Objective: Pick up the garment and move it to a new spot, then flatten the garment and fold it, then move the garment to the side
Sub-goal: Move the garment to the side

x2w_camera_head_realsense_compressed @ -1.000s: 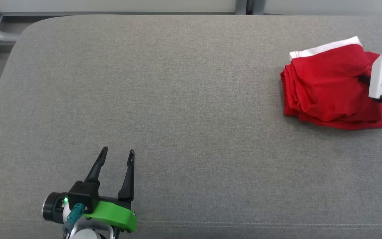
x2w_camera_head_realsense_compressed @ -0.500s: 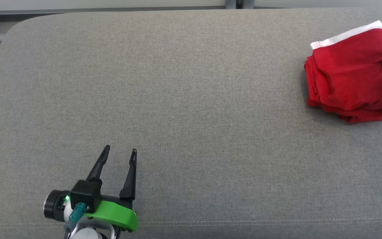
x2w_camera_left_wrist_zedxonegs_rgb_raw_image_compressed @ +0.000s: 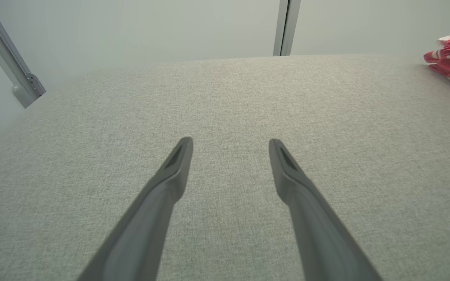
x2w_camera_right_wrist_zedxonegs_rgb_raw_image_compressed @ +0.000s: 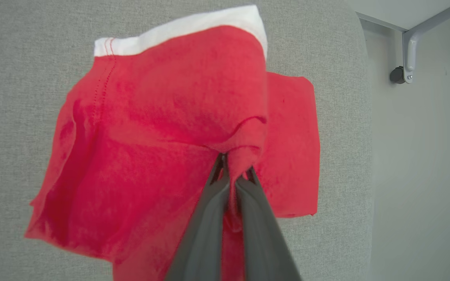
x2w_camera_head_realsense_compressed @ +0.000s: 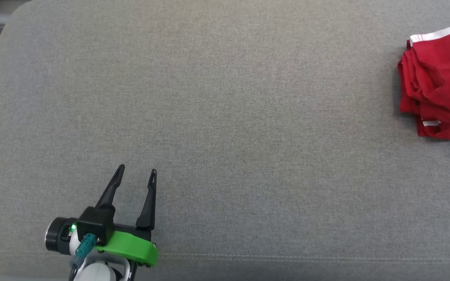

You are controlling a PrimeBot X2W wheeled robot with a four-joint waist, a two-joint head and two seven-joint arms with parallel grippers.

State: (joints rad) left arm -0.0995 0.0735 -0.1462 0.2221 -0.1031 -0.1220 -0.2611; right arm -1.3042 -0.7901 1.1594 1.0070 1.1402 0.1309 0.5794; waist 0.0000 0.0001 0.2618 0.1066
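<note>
1. Grey woven cushion top (x2w_camera_head_realsense_compressed: 225, 117) under everything, with one stitched seam line along the near edge.
2. Surroundings: pale wall behind. Left wrist view has a vertical metal post (x2w_camera_left_wrist_zedxonegs_rgb_raw_image_compressed: 286, 27) past the far edge and a slanted metal bar (x2w_camera_left_wrist_zedxonegs_rgb_raw_image_compressed: 10, 66) off the left corner. Right wrist view has a bracket leg with a small dark caster (x2w_camera_right_wrist_zedxonegs_rgb_raw_image_compressed: 402, 74) beyond the cushion's rounded end.
3. Count: one garment, one white band on it, two grippers, two dark fingers each.
4. Garment (x2w_camera_head_realsense_compressed: 440, 78): red, folded into several layers, at the far right of the head view, cut off by the picture edge, close to the cushion's right end. Well apart from the left gripper.
5. Orientation: stacked fold edges face the robot's left. In the right wrist view the white band (x2w_camera_right_wrist_zedxonegs_rgb_raw_image_compressed: 186, 27) lies across the top, slightly tilted, and the red cloth runs from there down toward the fingers. True long axis hard to call, since the cloth is bunched. Lifted or resting: cannot tell.
6. Left gripper (x2w_camera_head_realsense_compressed: 137, 169): low near the seam at lower left, fingers spread with nothing between, pointing toward the far edge.
7. Right gripper (x2w_camera_right_wrist_zedxonegs_rgb_raw_image_compressed: 236, 166): fingers pinched together on a gathered fold of red cloth, right of the garment's middle.
</note>
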